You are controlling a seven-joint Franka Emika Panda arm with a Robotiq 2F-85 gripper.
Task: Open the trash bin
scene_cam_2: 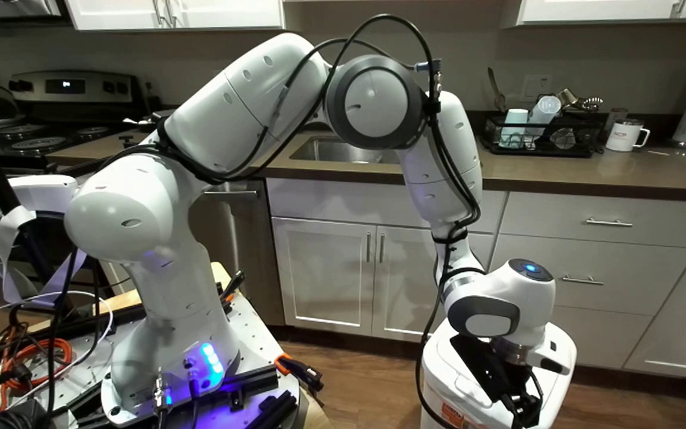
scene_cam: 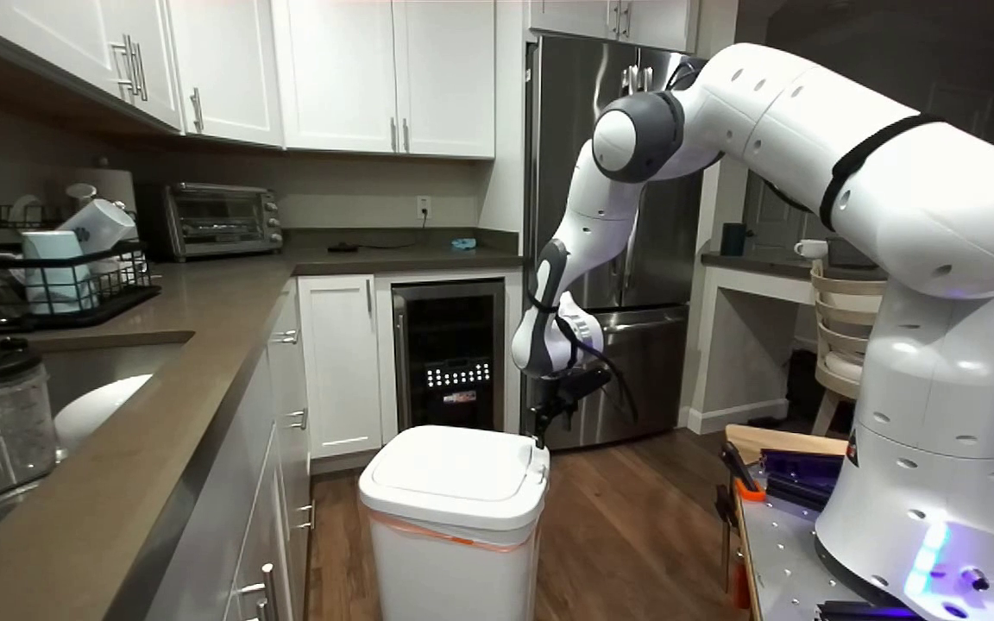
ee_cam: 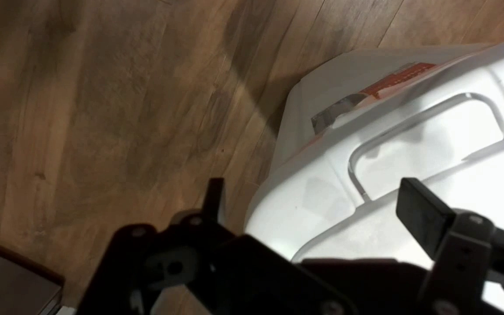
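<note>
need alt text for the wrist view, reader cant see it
A black pincer hangs open above a white trash bin whose lid is shut, one finger over the lid, the other over wooden floor. An orange-red label shows on the bin's side.

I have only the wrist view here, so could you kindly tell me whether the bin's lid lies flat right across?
Observer: Yes, an exterior view shows the lid down flat across the bin.
Operator: Thank you; what do you see past the bin that I cannot?
Observer: White drawers stand behind it in an exterior view.
Operator: Lastly, is anything glowing on the robot's base?
Observer: Yes, a blue light glows there in both exterior views.
</note>
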